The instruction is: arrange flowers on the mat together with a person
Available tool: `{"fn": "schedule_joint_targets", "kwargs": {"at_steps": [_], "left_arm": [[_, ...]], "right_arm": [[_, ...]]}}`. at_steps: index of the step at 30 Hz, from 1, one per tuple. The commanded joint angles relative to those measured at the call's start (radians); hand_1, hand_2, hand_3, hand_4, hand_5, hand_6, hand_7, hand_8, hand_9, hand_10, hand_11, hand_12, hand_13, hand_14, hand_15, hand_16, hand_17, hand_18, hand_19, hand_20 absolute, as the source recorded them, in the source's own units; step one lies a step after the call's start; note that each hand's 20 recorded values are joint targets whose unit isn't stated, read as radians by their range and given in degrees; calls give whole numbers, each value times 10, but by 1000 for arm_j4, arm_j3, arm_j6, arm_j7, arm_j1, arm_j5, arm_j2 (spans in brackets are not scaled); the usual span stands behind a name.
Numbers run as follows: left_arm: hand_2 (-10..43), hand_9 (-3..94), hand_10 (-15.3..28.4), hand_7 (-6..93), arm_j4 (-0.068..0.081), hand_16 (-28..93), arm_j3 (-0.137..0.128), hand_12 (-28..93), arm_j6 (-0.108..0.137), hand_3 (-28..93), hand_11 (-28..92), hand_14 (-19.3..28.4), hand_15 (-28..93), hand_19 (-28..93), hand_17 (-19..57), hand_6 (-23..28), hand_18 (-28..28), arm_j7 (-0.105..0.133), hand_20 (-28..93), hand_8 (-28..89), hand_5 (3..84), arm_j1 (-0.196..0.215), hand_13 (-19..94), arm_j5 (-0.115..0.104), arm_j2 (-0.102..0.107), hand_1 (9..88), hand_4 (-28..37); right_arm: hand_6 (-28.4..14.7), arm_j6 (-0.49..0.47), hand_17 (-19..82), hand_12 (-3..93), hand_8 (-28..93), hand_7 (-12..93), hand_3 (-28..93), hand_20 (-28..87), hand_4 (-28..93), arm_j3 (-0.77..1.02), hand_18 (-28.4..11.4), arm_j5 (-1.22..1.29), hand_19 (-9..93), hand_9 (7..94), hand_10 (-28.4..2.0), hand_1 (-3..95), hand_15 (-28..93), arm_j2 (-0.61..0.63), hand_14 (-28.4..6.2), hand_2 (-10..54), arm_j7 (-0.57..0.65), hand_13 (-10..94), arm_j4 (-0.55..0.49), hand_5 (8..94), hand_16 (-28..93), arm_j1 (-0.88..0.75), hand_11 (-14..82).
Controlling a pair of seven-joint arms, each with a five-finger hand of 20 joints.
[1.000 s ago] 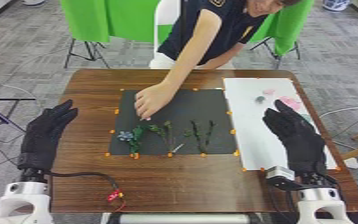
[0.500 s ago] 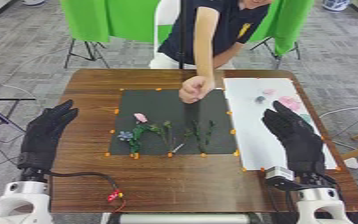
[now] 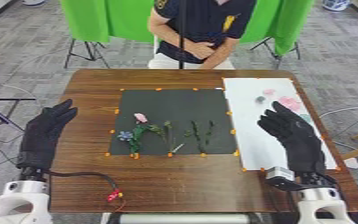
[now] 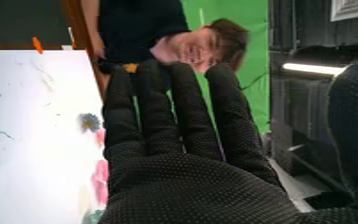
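- Head view, left: left hand, fingers extended.
- Right: right hand, likewise open.
- Centre: dark mat bearing pink flower, blue flower, green stems.

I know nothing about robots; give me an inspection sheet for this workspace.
Surface: brown wooden table, dark grey mat, white sheet on the right.
Job's things: pink flower, small blue flower and green stems on mat; pink blossoms on sheet.
Clutter: pale sliver among stems, unidentified.
Hands: black-gloved left hand and right hand, both open.
Cables: black cable, red connector, table's near left.
Surroundings: green cloth, grey carpet.
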Motion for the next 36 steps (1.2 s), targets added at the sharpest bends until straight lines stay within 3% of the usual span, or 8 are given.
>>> {"fn": "schedule_joint_targets", "kwargs": {"at_steps": [1, 3, 6, 9, 16, 21, 28, 36], "left_arm": [[106, 447, 153, 59, 8, 19, 2, 122, -3, 625, 134, 156, 77, 51, 41, 76, 103, -19, 131, -48, 476, -6, 306, 1, 9, 211, -283], [106, 447, 154, 60, 8, 19, 1, 121, -6, 628, 134, 156, 77, 51, 41, 75, 103, -19, 132, -48, 475, -6, 306, 4, 10, 211, -283], [104, 447, 153, 60, 7, 19, 0, 121, -2, 628, 134, 156, 77, 52, 41, 75, 103, -18, 132, -48, 475, -5, 307, 1, 12, 213, -283], [104, 447, 154, 60, 14, 19, 7, 121, -8, 628, 134, 156, 77, 52, 41, 75, 103, -17, 132, -49, 476, -22, 306, 3, 22, 215, -283], [104, 445, 153, 59, 14, 19, 10, 119, -5, 628, 133, 156, 76, 51, 41, 75, 102, -17, 131, -49, 474, -26, 305, 4, 27, 216, -283], [103, 444, 153, 59, 10, 19, 10, 119, 2, 629, 134, 156, 76, 51, 40, 75, 102, -15, 132, -48, 473, -20, 305, 1, 23, 218, -283], [101, 443, 153, 59, 7, 19, 9, 118, 7, 630, 133, 155, 76, 51, 40, 74, 102, -15, 132, -48, 473, -18, 304, 3, 21, 220, -283], [99, 443, 152, 60, 2, 19, 4, 118, 5, 633, 133, 155, 76, 50, 40, 73, 101, -18, 131, -48, 472, -5, 304, 3, 12, 219, -283]], "right_arm": [[-52, 261, 198, 193, -78, 96, 764, 399, -170, 32, -164, -230, 438, 365, -160, 210, 193, 143, -155, -66, -14, 427, -43, 427, 253, 52, 61], [-56, 352, 211, 230, -84, 135, 763, 428, -168, 47, -174, -355, 563, 357, -169, 244, 358, 189, -163, -88, 43, 447, -51, 427, 232, 81, 147], [-63, 318, 275, 256, -84, 144, 742, 451, -172, 84, -170, -592, 645, 386, -198, 270, 492, 258, -170, -95, 219, 484, -71, 430, 223, 128, 206], [-77, 318, 322, 252, -76, 131, 713, 459, -178, 100, -179, -714, 686, 444, -213, 288, 540, 324, -169, -95, 318, 542, -61, 441, 218, 166, 228], [-70, 183, 451, 232, -74, 112, 676, 466, -187, 49, -194, -1074, 800, 623, -201, 340, 554, 470, -136, -95, 474, 708, 63, 535, 242, 320, 245], [-45, 62, 583, 211, -79, 107, 646, 399, -187, -3, -151, -1150, 897, 744, -176, 357, 529, 526, -74, -95, 509, 850, 162, 580, 271, 402, 222], [-22, -77, 677, 188, -88, 114, 626, 315, -197, -66, -98, -1166, 932, 805, -159, 359, 497, 545, -42, -95, 536, 930, 263, 603, 282, 494, 193], [-19, -157, 711, 170, -94, 114, 608, 313, -211, -130, -82, -1167, 932, 847, -144, 366, 530, 533, -36, -95, 563, 937, 358, 610, 249, 573, 177]]}}
